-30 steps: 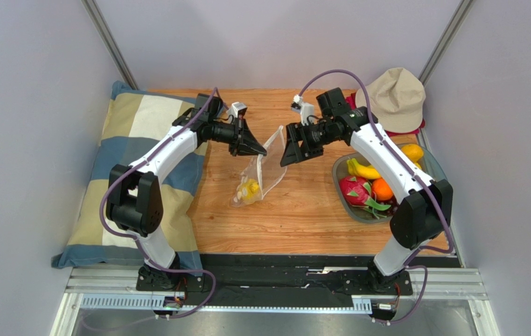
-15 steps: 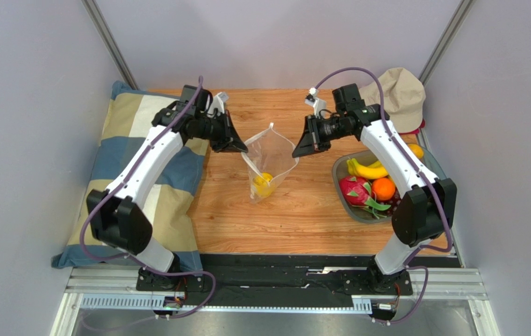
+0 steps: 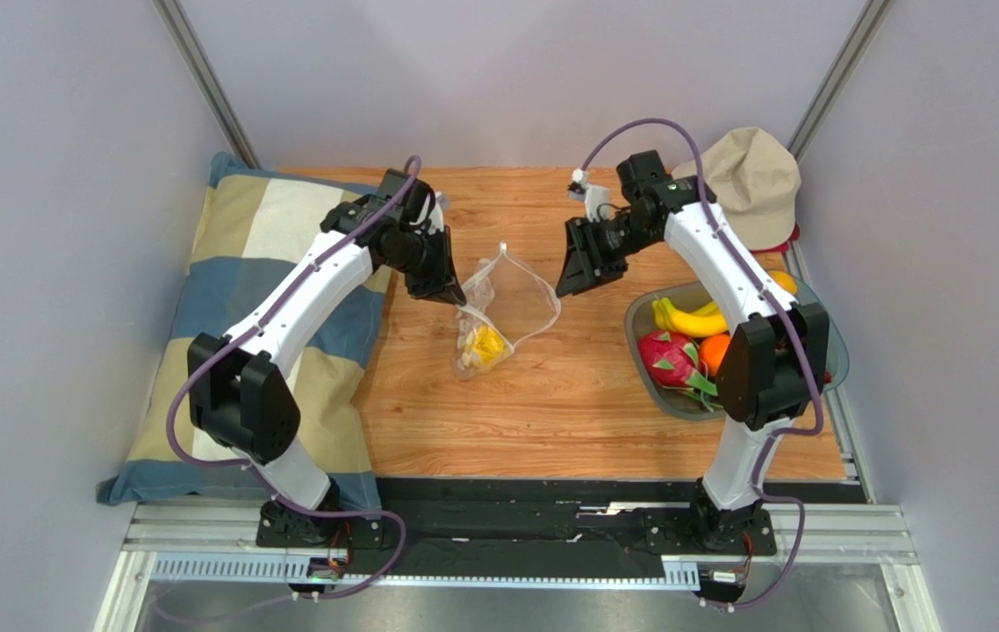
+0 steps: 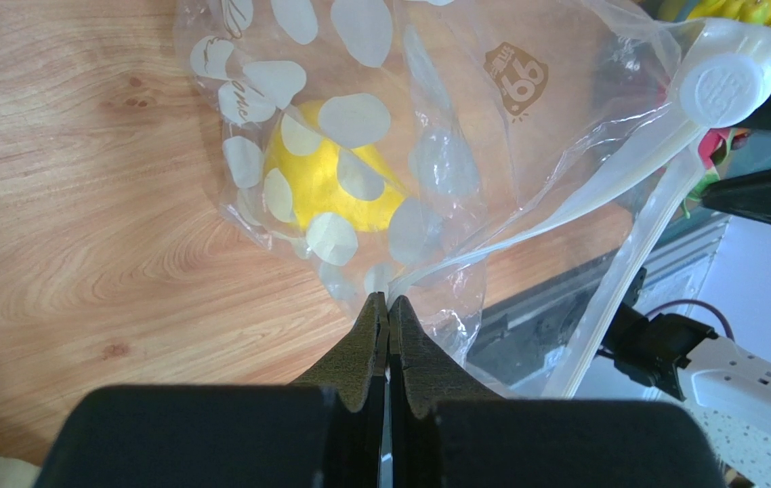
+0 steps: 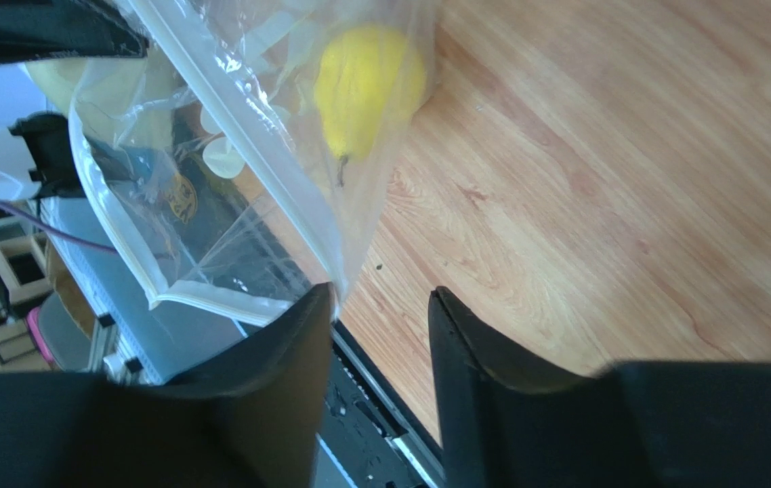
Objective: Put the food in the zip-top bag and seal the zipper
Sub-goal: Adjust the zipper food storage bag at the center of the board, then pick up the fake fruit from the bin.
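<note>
One yellow fruit (image 4: 329, 183) sits in the bag (image 3: 508, 296), held up mid-table by the left claw (image 4: 388, 305), pinched together on its rim; the right claw (image 5: 381, 295) stands apart beside the other corner, gripping nothing; bananas (image 3: 683, 320), dragon fruit (image 3: 667, 356) and orange (image 3: 719, 353) wait in the tray (image 3: 637, 316); the zipper (image 4: 603, 168) looks unsealed; moving room lies over the table (image 3: 571, 395), between pillow (image 3: 241, 263) and tray

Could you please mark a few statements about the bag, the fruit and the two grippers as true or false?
1. The left gripper is shut on the zip-top bag. True.
2. The right gripper is clamped shut. False: its fingers stand apart.
3. A yellow fruit sits inside the bag. True.
4. The bananas are in the bag. False: they lie in the grey tray.
</note>
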